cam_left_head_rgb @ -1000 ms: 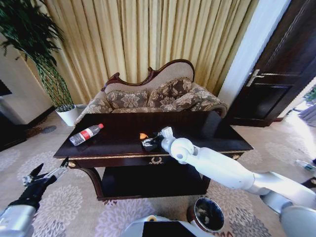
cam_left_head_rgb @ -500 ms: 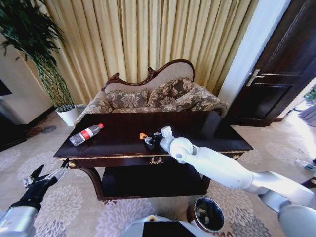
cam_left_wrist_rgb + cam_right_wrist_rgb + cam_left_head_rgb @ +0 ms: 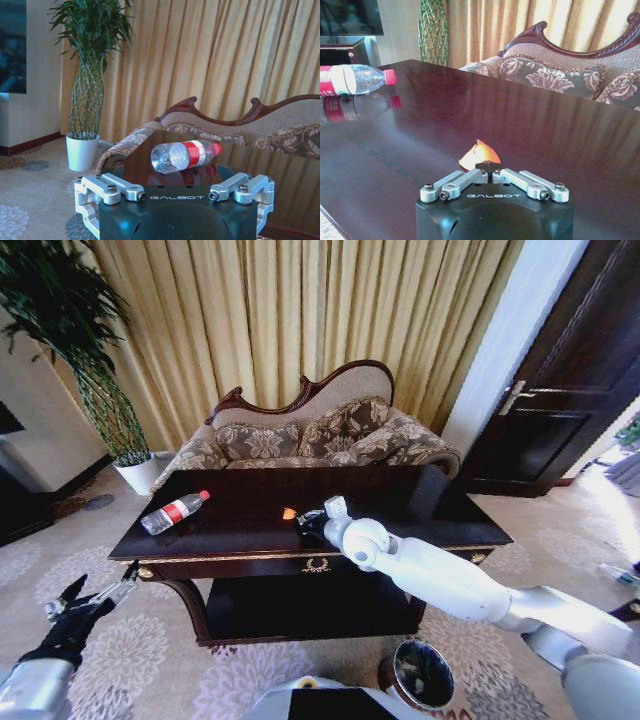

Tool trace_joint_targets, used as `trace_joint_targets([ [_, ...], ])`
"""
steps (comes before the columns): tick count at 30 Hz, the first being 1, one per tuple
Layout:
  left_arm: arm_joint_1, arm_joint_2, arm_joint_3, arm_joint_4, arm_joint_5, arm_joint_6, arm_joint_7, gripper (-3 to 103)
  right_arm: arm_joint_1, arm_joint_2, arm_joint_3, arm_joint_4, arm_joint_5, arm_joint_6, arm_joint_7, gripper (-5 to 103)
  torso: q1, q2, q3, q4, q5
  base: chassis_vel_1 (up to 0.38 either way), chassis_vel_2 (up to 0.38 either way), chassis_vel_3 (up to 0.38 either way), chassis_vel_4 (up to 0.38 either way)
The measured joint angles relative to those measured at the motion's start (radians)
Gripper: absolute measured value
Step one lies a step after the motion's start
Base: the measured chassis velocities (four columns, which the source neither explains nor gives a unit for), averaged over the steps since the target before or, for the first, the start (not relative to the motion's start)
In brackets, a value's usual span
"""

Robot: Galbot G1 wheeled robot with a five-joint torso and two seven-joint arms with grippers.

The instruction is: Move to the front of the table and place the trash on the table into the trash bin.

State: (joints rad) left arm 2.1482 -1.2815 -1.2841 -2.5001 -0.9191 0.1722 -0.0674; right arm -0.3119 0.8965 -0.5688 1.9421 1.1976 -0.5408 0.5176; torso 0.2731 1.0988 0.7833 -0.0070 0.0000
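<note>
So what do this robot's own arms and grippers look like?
Both arms are glossy silver-white shells with rounded joints. The left gripper sits on a black wrist, with slim silver fingers. The right gripper has a black housing marked GALBOT in white, bolted silver linkage fingers and dark tips. No cables visible.

I see the table (image 3: 420, 508), dark and glossy, gold-trimmed. A clear bottle (image 3: 173, 512) lies on its side near the left end. An orange scrap (image 3: 289, 513) rests near mid-top, well apart from it.

A dark glossy worktop (image 3: 400, 502) — gold-trimmed — is seen; the clear bottle (image 3: 174, 512) is labelled red, the scrap (image 3: 479, 154) orange.
</note>
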Motion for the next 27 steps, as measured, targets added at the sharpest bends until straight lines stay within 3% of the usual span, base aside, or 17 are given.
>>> trace_joint_targets([
  [6,0.000,-0.001,0.003,0.000,0.000,-0.001,0.000,100,-0.019,-0.009,0.022,0.014,0.002,0.001,0.001,-3,0.000,0.000,0.000,0.0000,0.0000,0.000,0.000,0.000,0.000],
  [9,-0.002,0.000,0.007,0.000,0.000,-0.001,0.000,100,-0.031,-0.018,0.038,0.024,0.004,0.003,-0.005,13,0.000,0.000,0.000,-0.0001,0.0000,0.000,0.000,0.000,0.000],
  [12,-0.002,0.001,0.008,0.000,0.000,-0.001,0.000,100,-0.034,-0.024,0.040,0.026,0.004,0.005,-0.009,18,0.000,0.000,0.000,-0.0001,0.0000,0.000,0.000,0.000,0.000],
  [21,-0.003,-0.002,0.008,0.000,0.000,-0.001,0.000,100,-0.019,-0.011,0.028,0.021,0.011,0.005,-0.012,56,0.000,0.000,0.000,0.0000,0.0001,0.000,0.000,0.000,0.000],
  [23,-0.003,-0.003,0.007,0.000,0.000,-0.003,0.000,100,-0.013,-0.006,0.024,0.018,0.012,0.005,-0.012,56,0.000,0.000,0.000,0.0000,0.0000,0.000,0.000,0.000,0.000],
  [25,-0.002,-0.004,0.005,0.000,0.002,-0.014,0.000,100,0.008,0.015,0.008,0.005,0.012,0.005,-0.008,73,0.000,0.000,0.000,0.0002,-0.0001,0.000,0.000,0.000,0.000],
  [27,-0.002,-0.004,0.005,0.000,0.002,-0.016,0.000,100,0.013,0.023,0.003,-0.001,0.012,0.005,-0.006,78,0.000,0.000,0.000,0.0001,-0.0001,0.000,0.000,0.000,0.000],
])
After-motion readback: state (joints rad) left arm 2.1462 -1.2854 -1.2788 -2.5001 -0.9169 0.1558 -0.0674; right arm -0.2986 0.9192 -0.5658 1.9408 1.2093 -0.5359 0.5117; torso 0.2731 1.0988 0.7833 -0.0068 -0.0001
